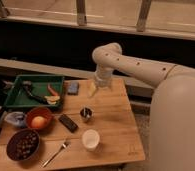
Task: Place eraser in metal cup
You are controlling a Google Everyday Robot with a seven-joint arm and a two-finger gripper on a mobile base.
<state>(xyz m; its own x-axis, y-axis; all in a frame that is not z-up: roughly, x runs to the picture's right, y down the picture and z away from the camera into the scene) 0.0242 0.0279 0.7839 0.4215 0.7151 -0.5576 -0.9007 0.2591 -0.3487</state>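
Observation:
The eraser (68, 122) is a flat black block lying on the wooden table (116, 130), just left of the metal cup (86, 114). The metal cup is a small shiny steel cylinder standing upright near the table's middle. My gripper (93, 90) hangs from the white arm above the table's back part, behind and a little right of the metal cup, apart from it and from the eraser. It holds nothing that I can see.
A white cup (90, 139) stands in front of the metal cup. A blue-grey block (73, 88) lies at the back by a green tray (21, 95). An orange bowl (38, 120), a dark bowl (22, 145) and a fork (56, 152) lie at the left front.

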